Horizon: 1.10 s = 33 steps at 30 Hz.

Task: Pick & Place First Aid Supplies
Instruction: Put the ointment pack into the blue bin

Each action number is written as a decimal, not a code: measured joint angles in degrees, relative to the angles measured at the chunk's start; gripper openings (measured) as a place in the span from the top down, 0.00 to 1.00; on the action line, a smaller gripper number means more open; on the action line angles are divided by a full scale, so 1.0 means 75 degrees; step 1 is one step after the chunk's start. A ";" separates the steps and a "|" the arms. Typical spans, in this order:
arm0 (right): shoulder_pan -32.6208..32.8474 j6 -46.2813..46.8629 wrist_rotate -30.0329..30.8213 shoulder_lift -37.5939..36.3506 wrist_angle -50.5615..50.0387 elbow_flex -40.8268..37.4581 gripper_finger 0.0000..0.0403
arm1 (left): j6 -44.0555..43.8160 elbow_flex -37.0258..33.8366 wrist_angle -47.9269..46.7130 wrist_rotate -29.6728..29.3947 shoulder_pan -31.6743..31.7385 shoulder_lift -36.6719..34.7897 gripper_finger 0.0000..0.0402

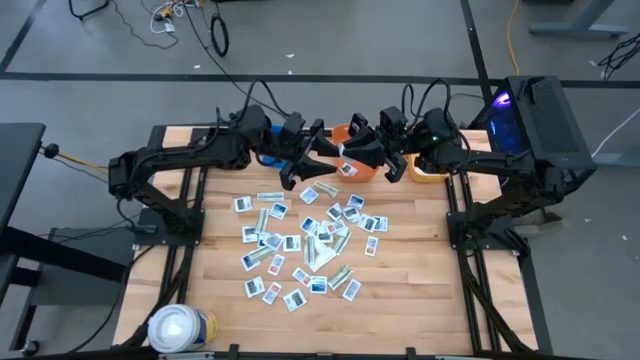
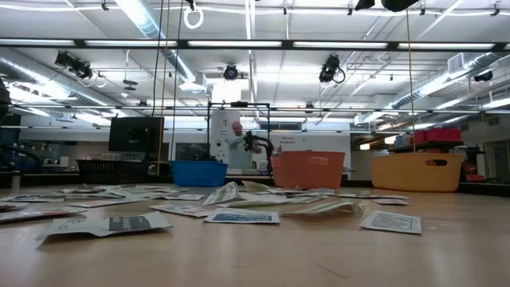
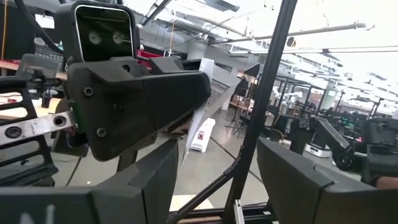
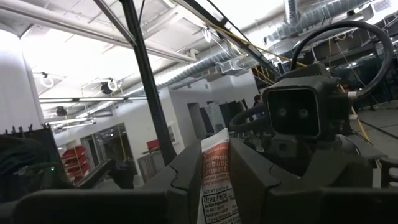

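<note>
Your right gripper (image 4: 217, 180) is pinched shut on one packet (image 4: 217, 177), white with a red-orange top band and black print, standing upright between the fingers. In the high view both grippers meet nose to nose at the far middle of the table, over the orange bin (image 1: 345, 133), with the right gripper (image 1: 362, 152) on the right and the left gripper (image 1: 318, 160) facing it. The left gripper's jaws stand apart, and in the left wrist view the right gripper's body fills the space ahead of them with the packet's edge (image 3: 208, 106) showing behind it; whether the left fingers touch the packet I cannot tell.

The rest of the first aid supplies (image 1: 305, 245) lie scattered over the middle of the table, many overlapping, near of the blue bin (image 2: 198, 172), orange bin and yellow bin (image 2: 416, 171).

Judge these packets as very light, thin and flexible, with a slick foil or paper skin. They will bend rather than resist, and a flat one gives little edge to catch. Take hold across the short width near one end, where a raised or overlapping edge lifts clear of the wood, and squeeze firmly; a loose pinch will likely let it slide out.
</note>
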 joint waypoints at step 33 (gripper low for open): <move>-0.0003 -0.0032 -0.0149 0.0000 -0.0077 -0.0003 0.80 | -0.0192 -0.0003 -0.0317 -0.0134 -0.0063 0.0000 0.45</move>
